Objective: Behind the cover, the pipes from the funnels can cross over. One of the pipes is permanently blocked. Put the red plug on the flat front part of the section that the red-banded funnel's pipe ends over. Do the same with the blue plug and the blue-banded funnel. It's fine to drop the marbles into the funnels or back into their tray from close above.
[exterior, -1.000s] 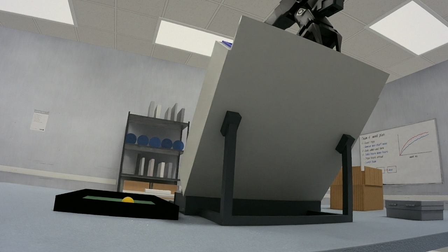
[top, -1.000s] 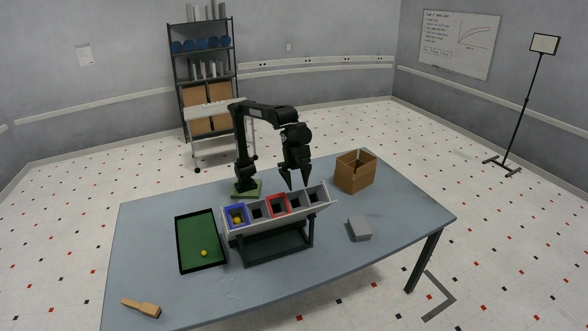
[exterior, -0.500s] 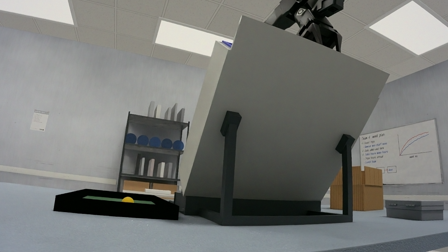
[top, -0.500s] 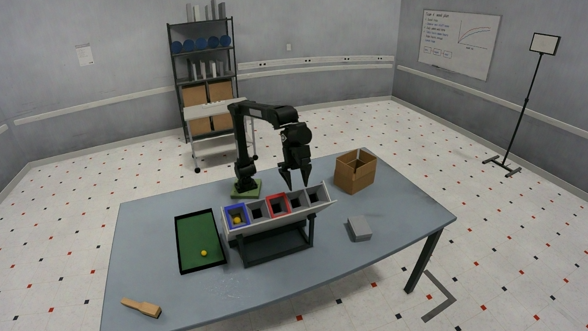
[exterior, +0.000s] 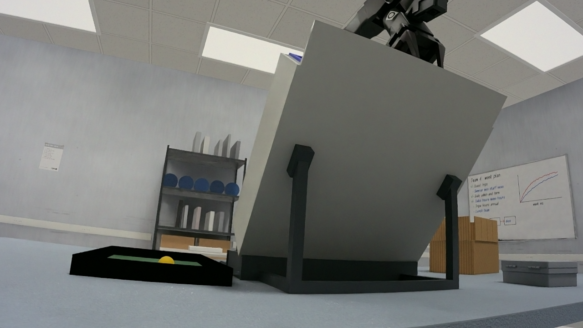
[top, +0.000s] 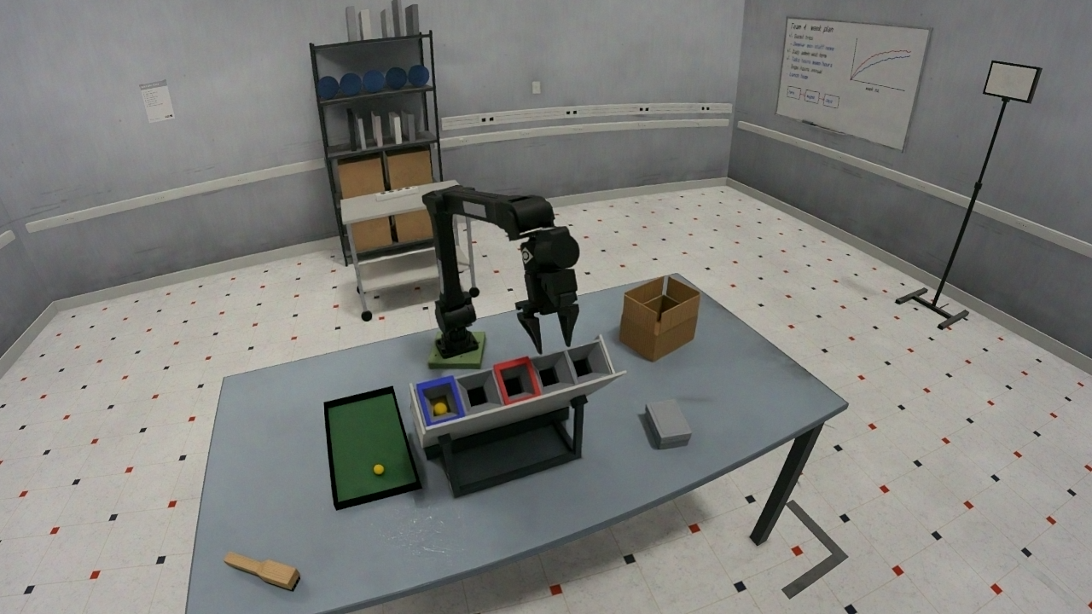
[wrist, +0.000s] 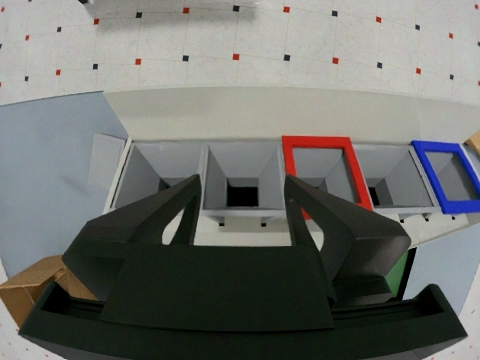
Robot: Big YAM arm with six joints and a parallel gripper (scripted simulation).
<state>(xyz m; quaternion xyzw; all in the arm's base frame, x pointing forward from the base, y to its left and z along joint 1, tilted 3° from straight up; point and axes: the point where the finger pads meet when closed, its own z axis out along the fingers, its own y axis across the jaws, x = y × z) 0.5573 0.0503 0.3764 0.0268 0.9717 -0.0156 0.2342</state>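
A row of several grey funnels sits on top of a tilted white cover [exterior: 366, 155] on a black stand. The blue-banded funnel [top: 439, 397] is at the left end and holds a yellow marble [top: 439, 408]. The red-banded funnel [top: 516, 379] is the middle one. My gripper [top: 548, 338] hangs open and empty just above the plain funnel [wrist: 243, 180] to the right of the red one [wrist: 325, 170]; that funnel's hole is dark. A second yellow marble [top: 378, 468] lies in the green tray [top: 368, 445]. The plugs and the sections are not in view.
An open cardboard box [top: 659, 315] stands at the table's back right. A grey case [top: 667, 424] lies right of the stand. A wooden brush [top: 262, 570] lies near the front left edge. The arm's base [top: 456, 350] is behind the funnels.
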